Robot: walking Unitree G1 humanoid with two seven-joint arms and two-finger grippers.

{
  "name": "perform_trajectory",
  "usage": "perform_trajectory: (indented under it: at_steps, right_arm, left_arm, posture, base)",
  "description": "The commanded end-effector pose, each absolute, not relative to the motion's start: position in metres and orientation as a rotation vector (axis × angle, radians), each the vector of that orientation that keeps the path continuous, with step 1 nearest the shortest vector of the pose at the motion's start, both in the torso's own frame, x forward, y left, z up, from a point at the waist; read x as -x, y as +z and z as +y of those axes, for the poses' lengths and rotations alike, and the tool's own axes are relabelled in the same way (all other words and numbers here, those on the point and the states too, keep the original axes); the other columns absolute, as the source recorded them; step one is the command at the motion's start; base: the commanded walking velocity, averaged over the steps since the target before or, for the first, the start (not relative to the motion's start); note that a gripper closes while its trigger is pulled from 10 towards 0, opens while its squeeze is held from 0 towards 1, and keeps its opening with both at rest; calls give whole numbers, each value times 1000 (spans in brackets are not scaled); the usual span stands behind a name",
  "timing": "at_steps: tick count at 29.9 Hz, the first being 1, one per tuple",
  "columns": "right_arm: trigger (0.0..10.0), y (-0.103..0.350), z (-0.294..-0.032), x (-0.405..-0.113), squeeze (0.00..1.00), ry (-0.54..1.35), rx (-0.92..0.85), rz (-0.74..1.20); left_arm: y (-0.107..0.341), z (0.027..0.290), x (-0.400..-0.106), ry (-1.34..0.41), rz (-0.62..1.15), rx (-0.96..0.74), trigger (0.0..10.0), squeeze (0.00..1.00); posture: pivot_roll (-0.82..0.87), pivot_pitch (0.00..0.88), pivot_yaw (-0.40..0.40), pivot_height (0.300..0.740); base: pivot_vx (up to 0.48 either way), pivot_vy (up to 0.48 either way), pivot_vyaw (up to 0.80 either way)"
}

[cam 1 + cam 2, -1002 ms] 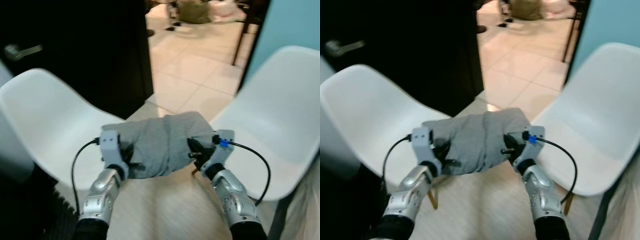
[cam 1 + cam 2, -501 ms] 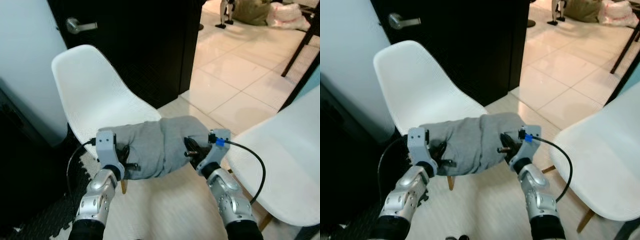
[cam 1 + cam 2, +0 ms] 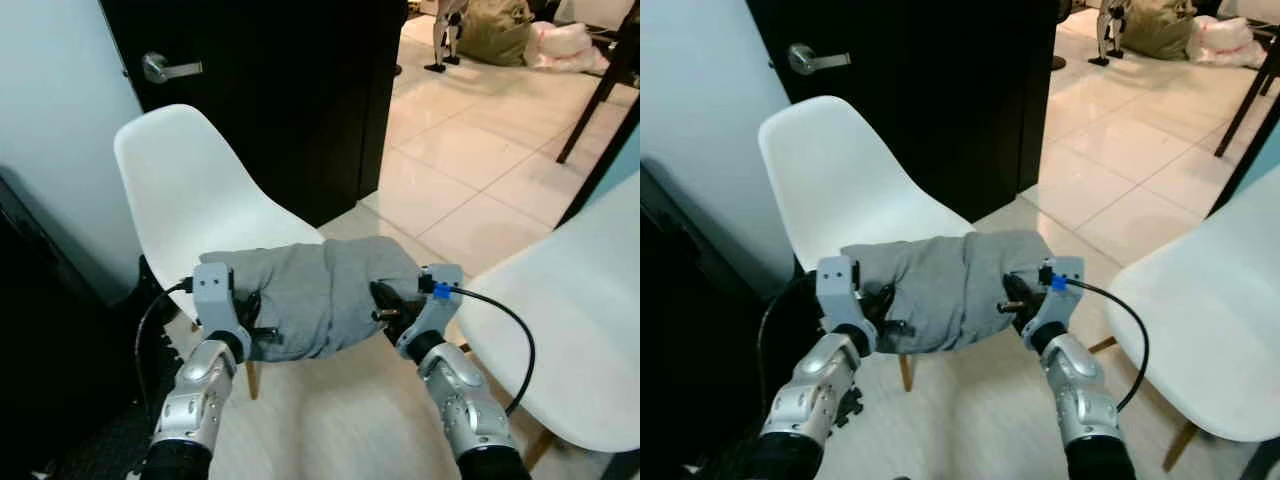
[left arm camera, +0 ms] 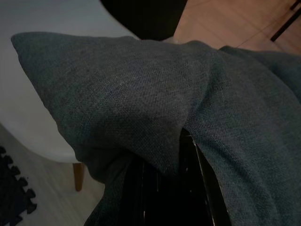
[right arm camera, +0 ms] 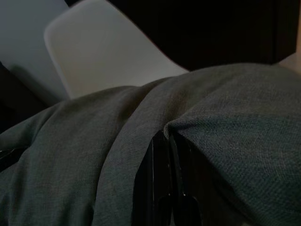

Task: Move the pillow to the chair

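Pillow first: in the left eye view the grey pillow hangs in the air between the two arms, low in front of the robot. The left gripper pinches its left end and the right gripper pinches its right end. Just behind the pillow stands a white chair by a dark door, and its seat has nothing on it. A second white chair stands off to the right. In the right eye view the pillow sits over the front edge of the first chair's seat, but I think it is not resting on it yet. So the picking up looks done, and the putting down and letting go are what is left. There are no boxes or bins to tell about. In the left wrist view the black fingers are pressed together on a fold of grey cloth, with the white seat beyond. In the right wrist view the fingers also squeeze a fold of the pillow, and the chair back shows past it.
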State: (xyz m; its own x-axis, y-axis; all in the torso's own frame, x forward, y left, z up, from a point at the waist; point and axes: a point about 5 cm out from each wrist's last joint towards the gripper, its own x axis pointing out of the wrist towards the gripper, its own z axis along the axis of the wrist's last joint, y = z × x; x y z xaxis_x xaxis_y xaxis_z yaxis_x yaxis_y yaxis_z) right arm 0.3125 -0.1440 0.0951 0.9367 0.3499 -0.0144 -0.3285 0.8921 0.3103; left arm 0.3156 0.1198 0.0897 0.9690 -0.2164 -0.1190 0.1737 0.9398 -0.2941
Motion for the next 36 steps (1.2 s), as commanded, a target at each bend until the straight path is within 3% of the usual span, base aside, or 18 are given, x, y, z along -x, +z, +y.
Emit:
perform_trajectory:
  at_steps: [1,6,22,27,32,36]
  right_arm:
    - [10000,103,-117,-313,0,476,-317,48]
    - [10000,103,-117,-313,0,478,-318,47]
    - [10000,97,-121,-317,0,403,-335,85]
    - [10000,102,-116,-312,0,478,-311,57]
    - [10000,98,-120,-314,0,425,-346,76]
    - [10000,91,-124,-318,0,366,-272,134]
  left_arm:
    - [101,114,-318,-248,96,272,10000,0]
    - [101,114,-318,-251,96,271,10000,0]
    - [100,112,-316,-255,112,266,10000,0]
    - [101,110,-316,-252,111,261,10000,0]
    - [91,112,-314,-229,160,230,10000,0]
    - [86,110,-312,-248,188,224,10000,0]
  posture:
    - [-41,117,47,740]
    - [-40,120,50,740]
    - [-36,130,56,740]
    - [-33,132,56,740]
    - [-30,137,54,740]
    - [-31,137,54,740]
  base:
    - [480,0,775]
    - [480,0,775]
    - [461,0,0]
    - [0,0,476]
    - [0,0,478]
    - [0,0,0]
